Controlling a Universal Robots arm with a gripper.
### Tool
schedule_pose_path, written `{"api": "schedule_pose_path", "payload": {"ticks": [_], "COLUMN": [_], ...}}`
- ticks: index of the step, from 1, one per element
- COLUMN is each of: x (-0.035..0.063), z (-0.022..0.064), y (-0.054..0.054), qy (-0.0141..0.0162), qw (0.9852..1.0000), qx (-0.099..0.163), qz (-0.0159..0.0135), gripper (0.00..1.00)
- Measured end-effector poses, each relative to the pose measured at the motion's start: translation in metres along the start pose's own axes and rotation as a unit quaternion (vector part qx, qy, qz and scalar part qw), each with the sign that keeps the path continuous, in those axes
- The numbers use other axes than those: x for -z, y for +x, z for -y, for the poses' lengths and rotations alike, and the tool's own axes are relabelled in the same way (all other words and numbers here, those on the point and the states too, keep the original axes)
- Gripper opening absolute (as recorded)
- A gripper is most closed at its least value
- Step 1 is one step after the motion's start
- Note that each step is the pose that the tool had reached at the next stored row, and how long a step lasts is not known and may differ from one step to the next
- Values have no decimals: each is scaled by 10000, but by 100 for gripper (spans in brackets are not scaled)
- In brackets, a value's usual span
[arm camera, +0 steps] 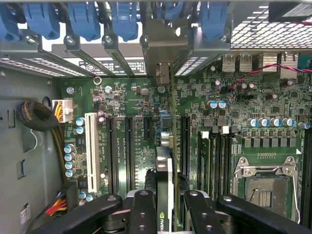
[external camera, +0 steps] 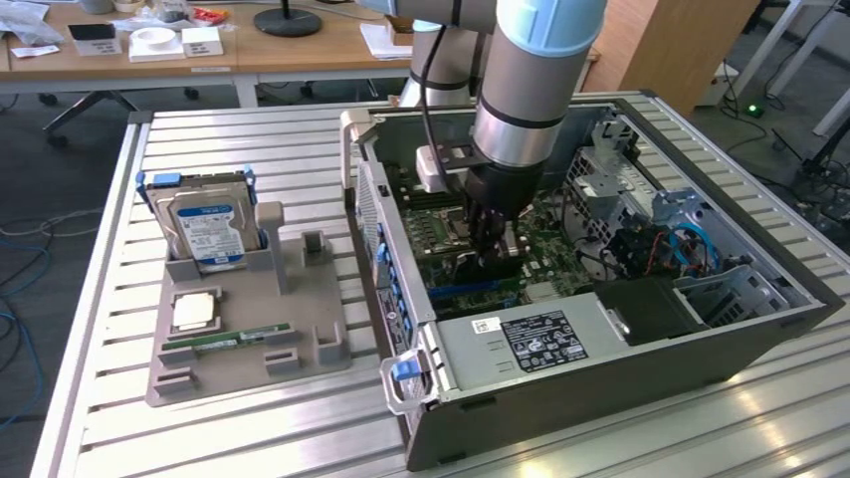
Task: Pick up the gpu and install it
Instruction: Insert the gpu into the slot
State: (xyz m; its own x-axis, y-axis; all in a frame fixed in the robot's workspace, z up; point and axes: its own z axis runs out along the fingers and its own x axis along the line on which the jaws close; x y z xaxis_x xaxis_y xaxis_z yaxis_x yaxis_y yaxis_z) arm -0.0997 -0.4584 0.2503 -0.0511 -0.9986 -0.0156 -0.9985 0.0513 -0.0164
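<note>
Inside the open computer case (external camera: 757, 319), my gripper (external camera: 489, 261) reaches down over the green motherboard (external camera: 544, 249). It is shut on the gpu (external camera: 481, 271), a thin dark card. In the wrist view the gpu (arm camera: 165, 165) shows edge-on between the two black fingers (arm camera: 142, 212), running up across the motherboard (arm camera: 122, 97). Its silvery bracket (arm camera: 165, 46) sits at the case's rear slot openings. The card stands upright over the black expansion slots (arm camera: 185, 141); I cannot tell whether its lower edge is seated in a slot.
A grey parts holder (external camera: 246, 349) at the exterior view's left carries a silver hard drive (external camera: 206, 227), a green memory stick (external camera: 226, 340) and a small chip (external camera: 195, 311). Blue slot latches (arm camera: 124, 19), a white slot (arm camera: 90, 151) and the CPU socket (arm camera: 265, 183) surround the card.
</note>
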Motion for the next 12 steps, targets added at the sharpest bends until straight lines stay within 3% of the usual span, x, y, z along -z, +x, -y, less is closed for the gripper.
{"api": "schedule_pose_path", "payload": {"ticks": [12], "x": [-3], "z": [-6], "y": [0], "qy": [3], "qw": [9999], "qx": [-162], "qz": [-2], "gripper": [27]}}
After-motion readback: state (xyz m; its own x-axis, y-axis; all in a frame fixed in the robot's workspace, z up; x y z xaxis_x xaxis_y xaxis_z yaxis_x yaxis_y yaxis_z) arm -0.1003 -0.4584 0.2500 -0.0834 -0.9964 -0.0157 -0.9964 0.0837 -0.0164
